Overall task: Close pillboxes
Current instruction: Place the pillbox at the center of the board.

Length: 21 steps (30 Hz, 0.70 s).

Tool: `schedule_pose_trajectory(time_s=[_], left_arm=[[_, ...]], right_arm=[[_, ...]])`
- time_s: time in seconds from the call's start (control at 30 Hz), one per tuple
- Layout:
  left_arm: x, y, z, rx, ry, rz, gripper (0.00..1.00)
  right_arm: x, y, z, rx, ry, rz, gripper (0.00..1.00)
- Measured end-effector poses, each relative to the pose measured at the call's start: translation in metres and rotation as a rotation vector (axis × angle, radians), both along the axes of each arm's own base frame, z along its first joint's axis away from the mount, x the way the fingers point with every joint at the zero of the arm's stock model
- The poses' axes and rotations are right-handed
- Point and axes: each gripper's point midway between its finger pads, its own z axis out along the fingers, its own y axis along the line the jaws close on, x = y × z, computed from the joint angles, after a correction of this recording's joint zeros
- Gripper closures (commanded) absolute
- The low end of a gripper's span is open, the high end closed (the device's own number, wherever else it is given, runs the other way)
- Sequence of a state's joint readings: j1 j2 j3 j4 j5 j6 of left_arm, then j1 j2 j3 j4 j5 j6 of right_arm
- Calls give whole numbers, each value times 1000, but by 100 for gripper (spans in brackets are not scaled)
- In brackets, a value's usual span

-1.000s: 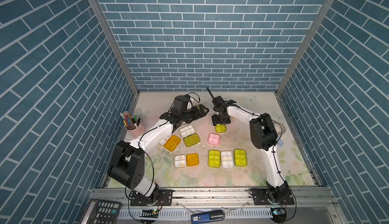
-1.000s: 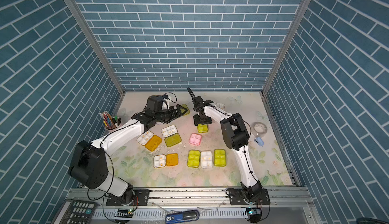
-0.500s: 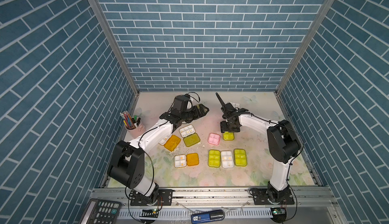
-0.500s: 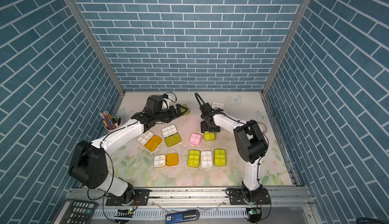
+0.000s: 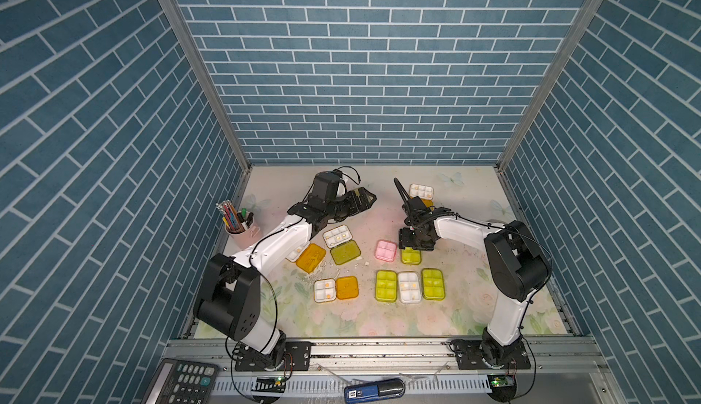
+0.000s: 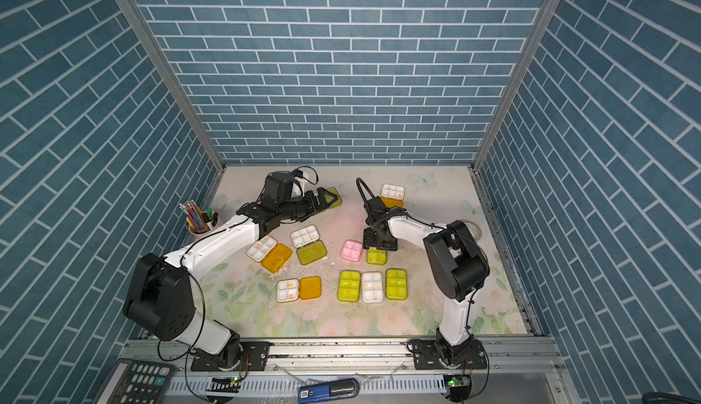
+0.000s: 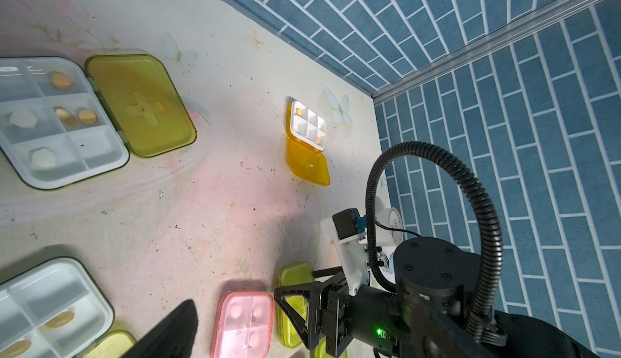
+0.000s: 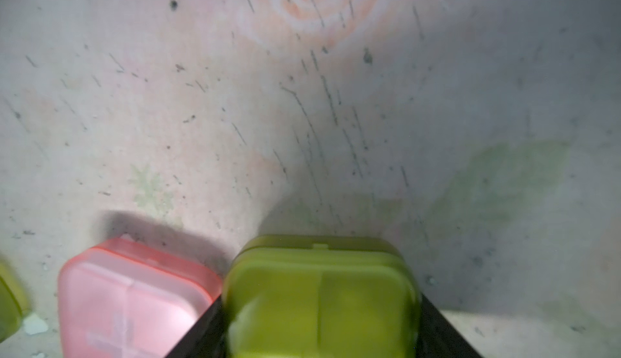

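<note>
While brick walls (image 5: 360, 79) enclose the floral mat (image 5: 379, 318), right tool (image 5: 413, 247) clamps green pillbox (image 8: 319, 299).

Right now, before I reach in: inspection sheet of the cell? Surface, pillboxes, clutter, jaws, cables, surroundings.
Surface: floral mat, scuffed, with white crumbs near the middle.
Job's things: five lie open, such as the orange-lidded pillbox at the back; five are closed, such as the pink pillbox.
Clutter: pen cup, tape roll; calculator off the mat.
Grippers: right gripper jaws clamp the closed yellow-green pillbox; left gripper is at an open yellow-green lid, jaws unclear.
Cables: black conduit loop over the right wrist; no snag seen.
Surroundings: blue brick-pattern walls on three sides.
</note>
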State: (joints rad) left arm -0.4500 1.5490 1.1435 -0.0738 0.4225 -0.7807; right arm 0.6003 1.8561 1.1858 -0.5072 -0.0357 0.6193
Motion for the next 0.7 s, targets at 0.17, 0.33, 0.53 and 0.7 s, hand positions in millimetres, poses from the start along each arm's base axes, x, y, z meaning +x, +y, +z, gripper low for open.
schedule_pose_trajectory(time_s=[0.17, 0.33, 0.53, 0.7], left_arm=[[0, 0, 0, -1, 0, -1, 1], [0, 0, 0, -1, 0, -1, 1], [0, 0, 0, 1, -2, -3, 1], [0, 0, 0, 3, -5, -7, 1]], right_arm=[[-1, 5, 1, 32, -1, -1, 17], [-4, 8, 3, 57, 4, 5, 16], [-10, 7, 5, 59, 24, 12, 17], [-11, 1, 17, 28, 16, 18, 18]])
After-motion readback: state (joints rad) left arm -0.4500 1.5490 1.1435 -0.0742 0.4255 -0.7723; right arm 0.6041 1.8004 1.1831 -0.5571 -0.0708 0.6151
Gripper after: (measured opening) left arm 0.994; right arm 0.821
